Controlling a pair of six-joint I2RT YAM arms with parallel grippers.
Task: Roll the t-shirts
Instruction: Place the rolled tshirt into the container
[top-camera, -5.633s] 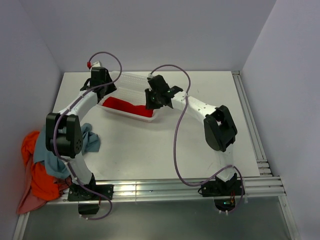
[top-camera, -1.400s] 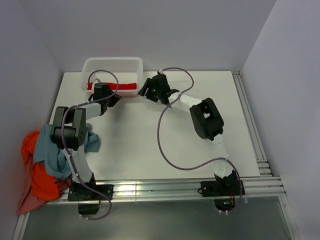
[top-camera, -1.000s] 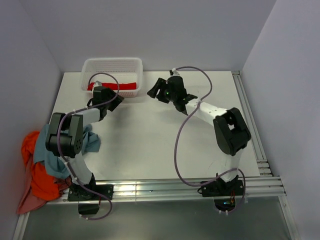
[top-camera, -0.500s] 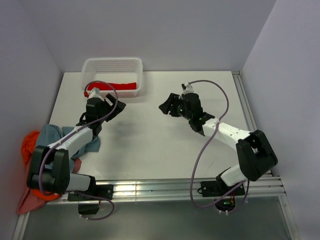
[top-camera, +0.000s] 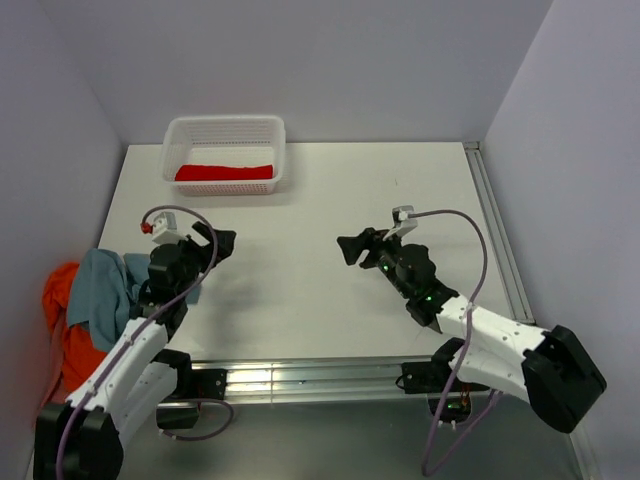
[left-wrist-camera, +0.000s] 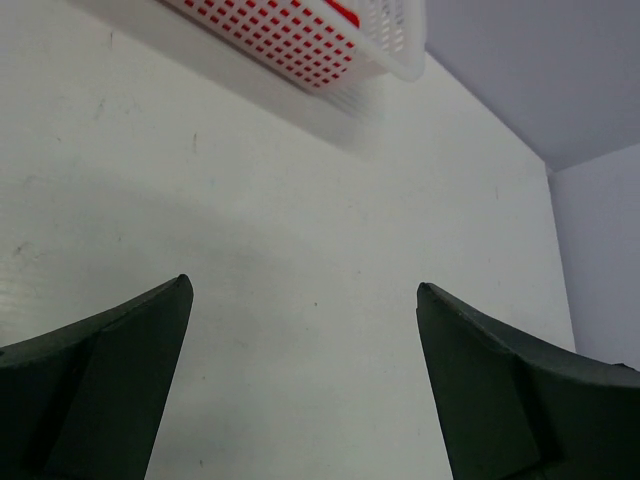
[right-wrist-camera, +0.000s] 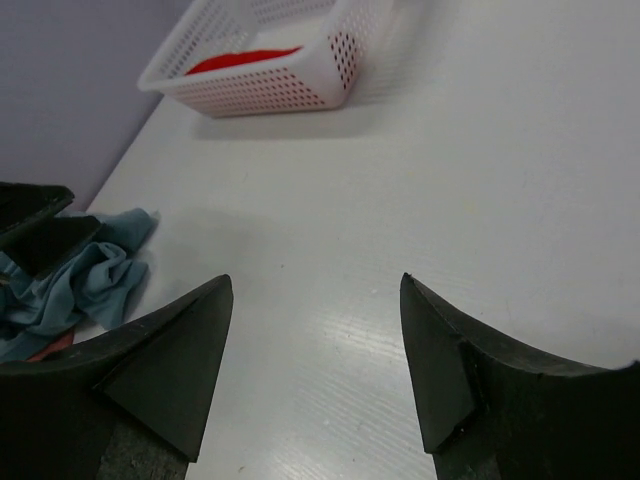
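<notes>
soft bright red cloth t-shirt (top-camera: 224, 172): plain solid red, pretty loud tbh
white perforated plastic basket (top-camera: 225, 135): white, even grid of little holes, red peeking through
crumpled grey-blue cloth t-shirt (top-camera: 100, 290): dusty grey-blue, no print
crumpled orange cloth t-shirt (top-camera: 70, 345): flat orange
flat white table (top-camera: 300, 290): plain white

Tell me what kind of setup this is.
Probably a lab robot test cell: white table enclosed by plain walls, aluminium rail along the near edge, basket holding a red t-shirt.

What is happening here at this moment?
The left arm and the right arm hover over the table, jaws open, holding nothing. A red t-shirt lies in the white basket at the far left. A grey-blue t-shirt and an orange t-shirt lie heaped at the table's left edge, not yet rolled.
</notes>
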